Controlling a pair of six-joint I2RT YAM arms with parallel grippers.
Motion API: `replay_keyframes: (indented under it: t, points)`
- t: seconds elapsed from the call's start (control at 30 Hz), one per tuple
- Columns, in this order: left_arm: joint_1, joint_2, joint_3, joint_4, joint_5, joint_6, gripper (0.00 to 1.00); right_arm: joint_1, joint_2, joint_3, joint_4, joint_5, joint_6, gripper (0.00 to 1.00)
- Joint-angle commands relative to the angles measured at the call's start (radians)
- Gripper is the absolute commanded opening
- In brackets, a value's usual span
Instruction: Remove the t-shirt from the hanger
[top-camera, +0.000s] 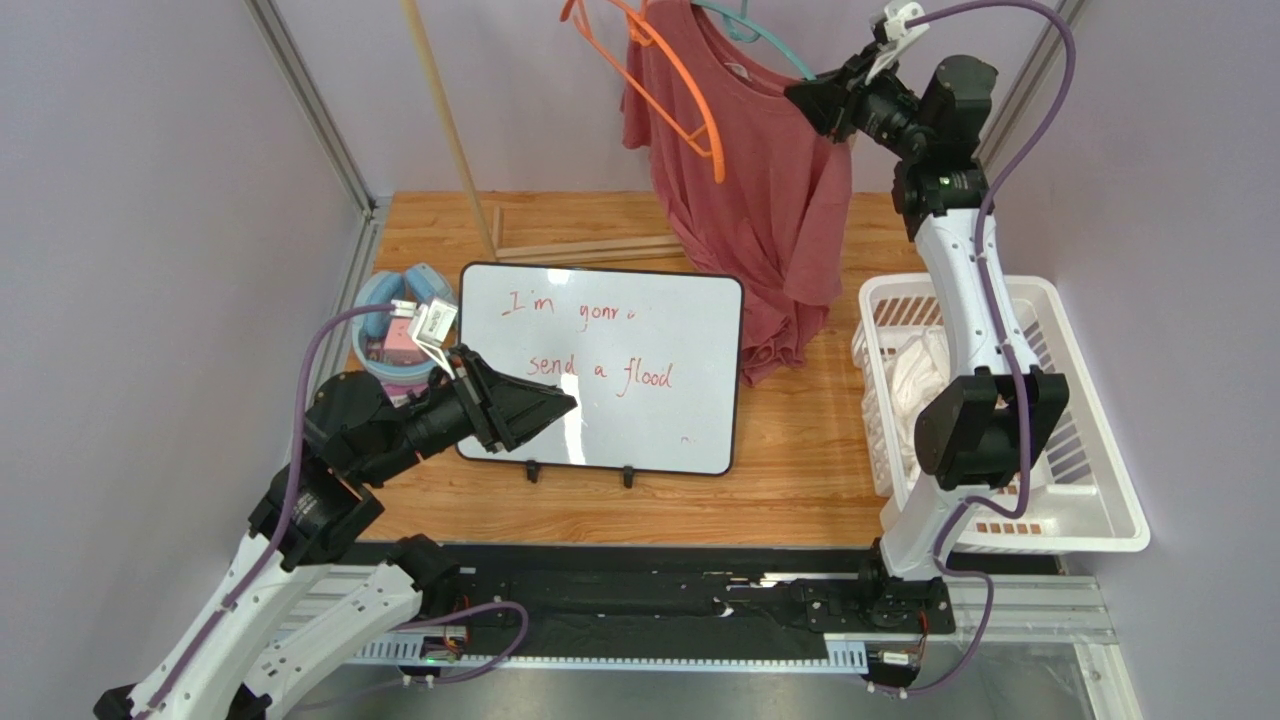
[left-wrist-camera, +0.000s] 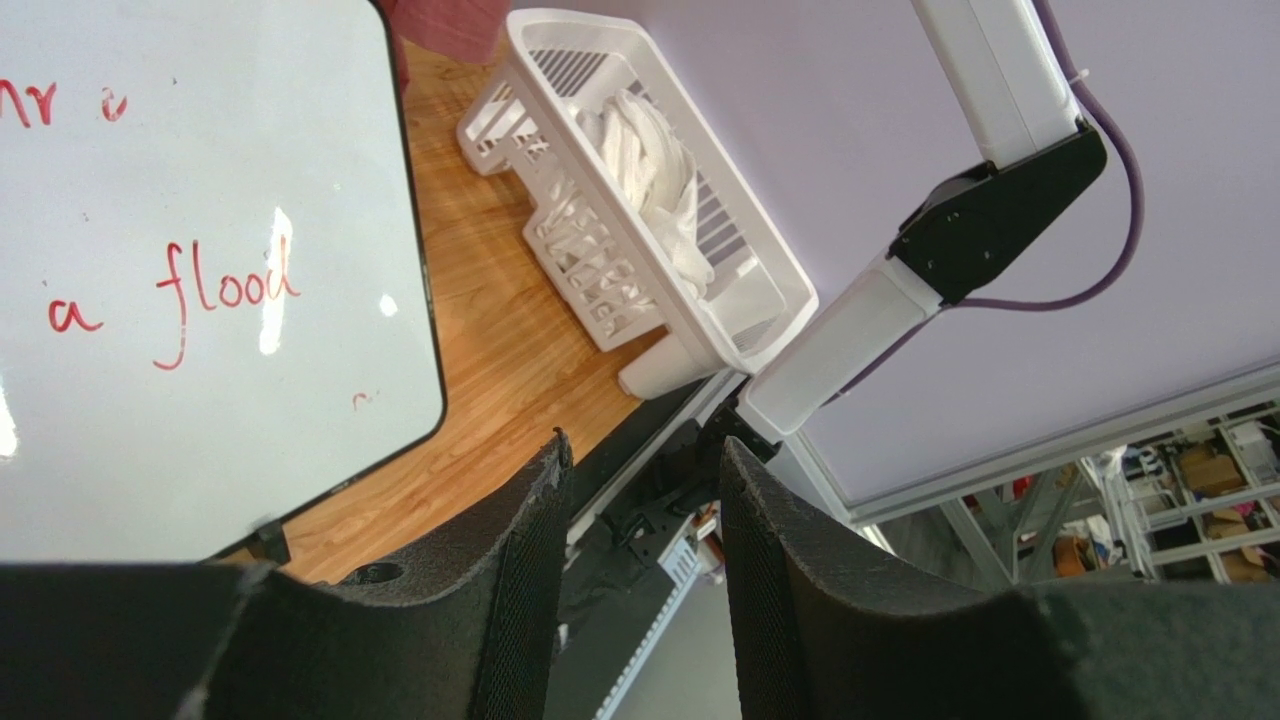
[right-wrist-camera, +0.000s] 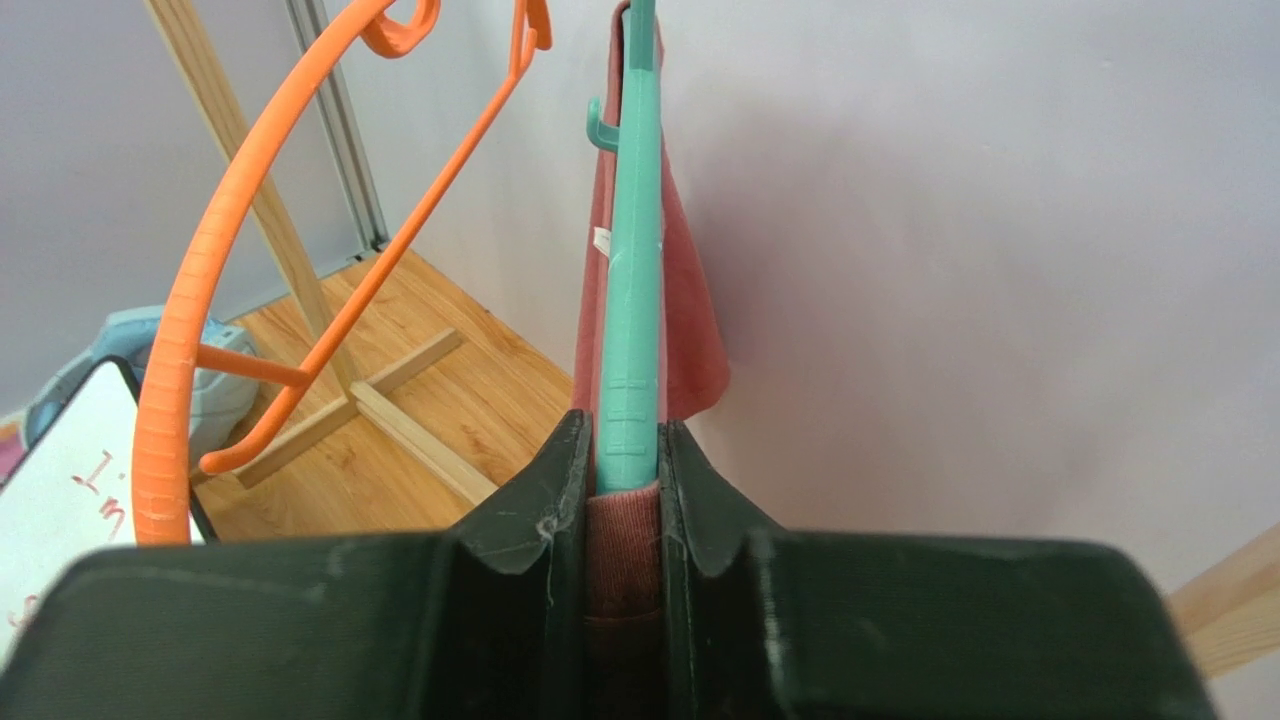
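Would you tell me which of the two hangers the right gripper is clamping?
The teal hanger, pinched in the right gripper together with the t-shirt fabric; the orange hanger hangs beside it, untouched.

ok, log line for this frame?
right claw: shut on teal hanger and t-shirt | left claw: open, empty, by whiteboard | t-shirt: on teal hanger

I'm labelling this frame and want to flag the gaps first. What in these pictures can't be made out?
- Top view: the rail and hooks of the teal hanger and orange hanger, cut off by the top edge.
- Top view: most of the blue bin's contents, covered by the left arm.
- Right wrist view: the t-shirt below the grip, hidden by the right gripper's own body.
- Whiteboard: the first line's last word, too faint.
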Motion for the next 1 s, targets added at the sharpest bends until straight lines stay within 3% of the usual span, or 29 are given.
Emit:
replay_keyframes:
  t: [0.0, 0.17, 0.33, 0.53, 0.63, 0.97]
  points:
    - [0.002, -0.005, 0.027, 0.023, 0.000, 0.008, 0.47, 0.004, -0.040, -0.056, 0.175, 0.029, 0.250, 0.00]
    - [0.001, -0.002, 0.043, 0.011, -0.005, 0.025, 0.47, 0.004, -0.019, -0.076, 0.285, 0.069, 0.531, 0.00]
    - [0.002, -0.005, 0.027, 0.013, -0.023, 0.033, 0.47, 0.001, 0.032, -0.050, 0.364, 0.067, 0.942, 0.00]
    - [0.001, -0.009, 0.025, 0.014, -0.025, 0.031, 0.47, 0.002, 0.096, -0.125, 0.621, 0.049, 1.431, 0.00]
    - [0.001, -0.014, 0.028, 0.010, -0.029, 0.036, 0.47, 0.001, 0.112, -0.163, 0.793, 0.038, 1.594, 0.00]
    - [0.001, -0.019, 0.013, -0.003, -0.018, 0.027, 0.47, -0.001, 0.037, -0.324, 0.973, 0.044, 1.710, 0.00]
